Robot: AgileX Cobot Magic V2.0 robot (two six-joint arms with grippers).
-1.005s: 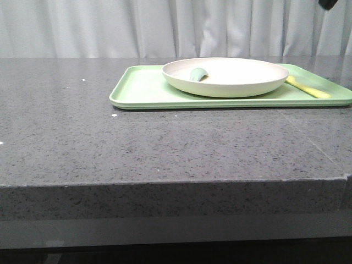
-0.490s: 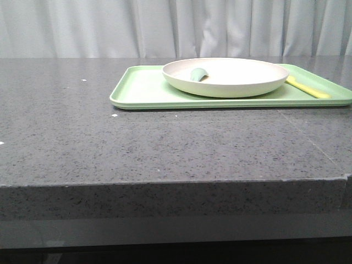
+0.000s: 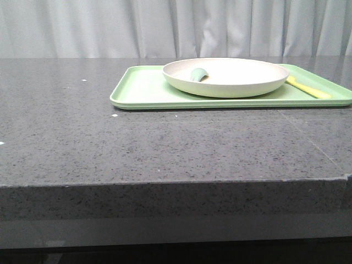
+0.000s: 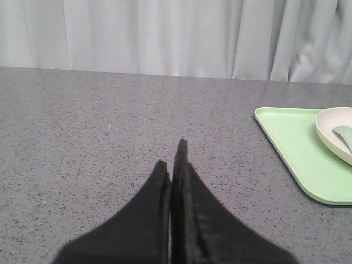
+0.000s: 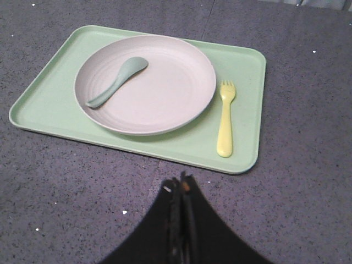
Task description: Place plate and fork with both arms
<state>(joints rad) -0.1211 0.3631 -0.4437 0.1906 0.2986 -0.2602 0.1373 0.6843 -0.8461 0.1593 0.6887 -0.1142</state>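
Observation:
The cream-white plate [image 3: 225,77] sits on a light green tray [image 3: 143,91] on the grey table; it also shows in the right wrist view [image 5: 159,93] and partly in the left wrist view [image 4: 330,129]. A teal spoon [image 5: 116,81] lies in the plate. The pale yellow fork [image 5: 225,120] lies on the tray beside the plate, also seen in the front view [image 3: 308,88]. My left gripper [image 4: 171,154] is shut and empty over bare table, well away from the tray. My right gripper [image 5: 181,184] is shut and empty, above the table near the tray's edge. Neither gripper shows in the front view.
The grey speckled table [image 3: 137,143] has its front edge [image 3: 165,184] near the camera. A white curtain [image 3: 165,27] hangs behind the table.
A dark part of the right arm at the front view's top right corner earlier has left the view. The plate, fork and tray have not moved.

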